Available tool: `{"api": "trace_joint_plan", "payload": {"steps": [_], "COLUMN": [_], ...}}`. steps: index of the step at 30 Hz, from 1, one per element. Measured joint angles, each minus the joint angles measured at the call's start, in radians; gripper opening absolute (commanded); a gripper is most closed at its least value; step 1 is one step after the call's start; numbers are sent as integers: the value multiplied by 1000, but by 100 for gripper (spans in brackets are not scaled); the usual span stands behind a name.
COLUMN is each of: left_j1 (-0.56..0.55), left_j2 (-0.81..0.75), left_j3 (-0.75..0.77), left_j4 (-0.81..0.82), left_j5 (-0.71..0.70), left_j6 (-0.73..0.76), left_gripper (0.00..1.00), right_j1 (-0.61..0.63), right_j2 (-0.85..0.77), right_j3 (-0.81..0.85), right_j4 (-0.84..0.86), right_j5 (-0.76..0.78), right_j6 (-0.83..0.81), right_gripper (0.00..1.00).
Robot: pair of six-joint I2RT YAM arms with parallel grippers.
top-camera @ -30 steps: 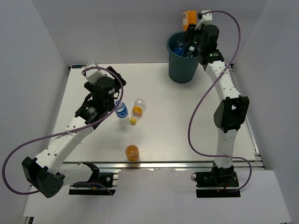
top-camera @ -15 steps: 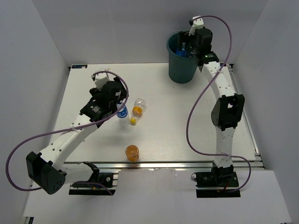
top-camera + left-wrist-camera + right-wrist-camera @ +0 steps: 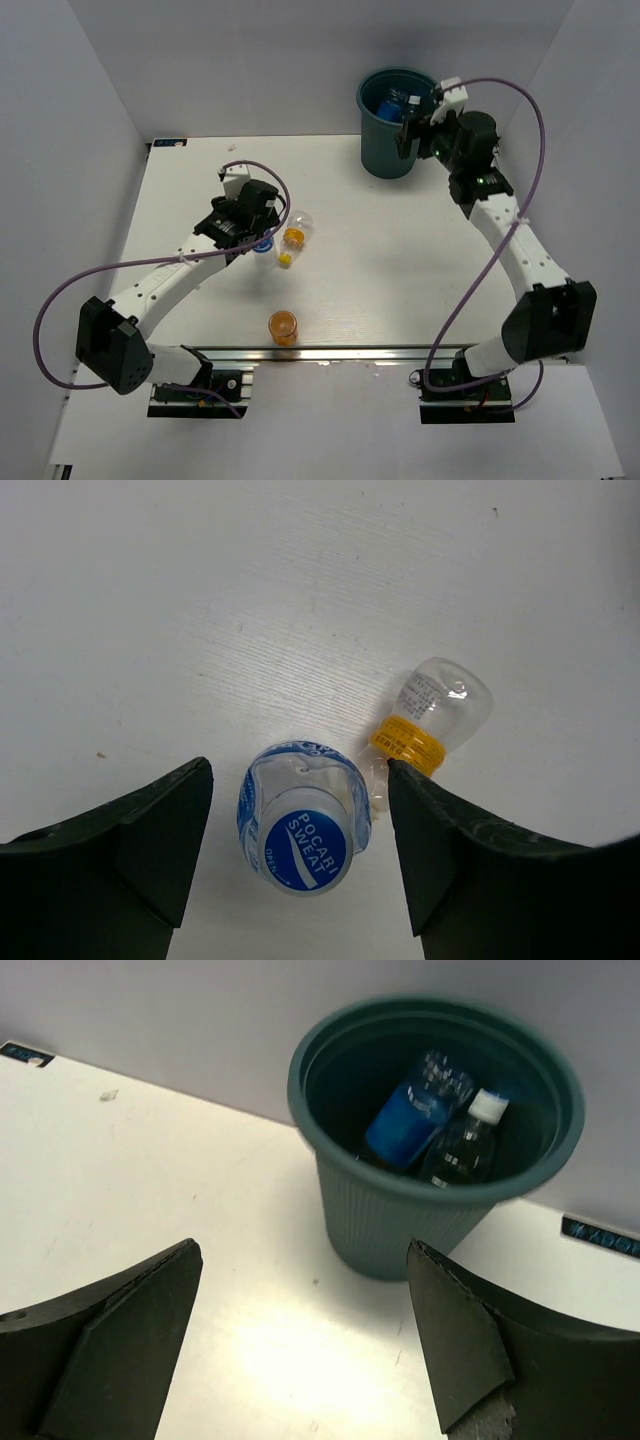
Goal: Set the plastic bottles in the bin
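We see the left gripper [image 3: 297, 770] spread wide around an upright blue-label bottle [image 3: 305, 830] on the table [image 3: 200, 600], its fingers clear of the bottle. A yellow-banded bottle [image 3: 435, 712] lies just beside it, and an orange bottle [image 3: 284, 327] sits near the front edge. The right gripper [image 3: 303, 1250], parted and empty, hangs near the bin [image 3: 385, 1230], which holds a second blue-label bottle [image 3: 405, 1120] and a clear bottle [image 3: 462, 1142].
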Motion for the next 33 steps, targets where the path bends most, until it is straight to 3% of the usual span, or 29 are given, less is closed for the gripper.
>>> {"api": "trace_joint_plan", "payload": {"steps": [3, 4, 8, 17, 25, 33], "left_j1": [-1, -1, -7, -38, -48, -50], "left_j2": [6, 8, 20, 17, -89, -241], "left_j3": [-6, -6, -5, 17, 92, 97], "left_j4": [0, -1, -9, -61, -67, 117], "left_j5": [5, 5, -3, -33, -28, 249], "left_j6": [-5, -8, -20, -41, -17, 45], "left_gripper": [68, 58, 38, 0, 0, 0], "right_j1": [0, 0, 0, 0, 66, 257], "right_j2": [-90, -111, -158, -220, -223, -217], "right_j3": [-138, -174, -251, -278, -291, -310], "right_j4": [35, 42, 51, 49, -21, -95], "right_j5": [-14, -21, -87, -494, -803, -790], "right_j6": [24, 31, 38, -108, -286, -416], "right_gripper": [87, 87, 88, 89, 89, 89]}}
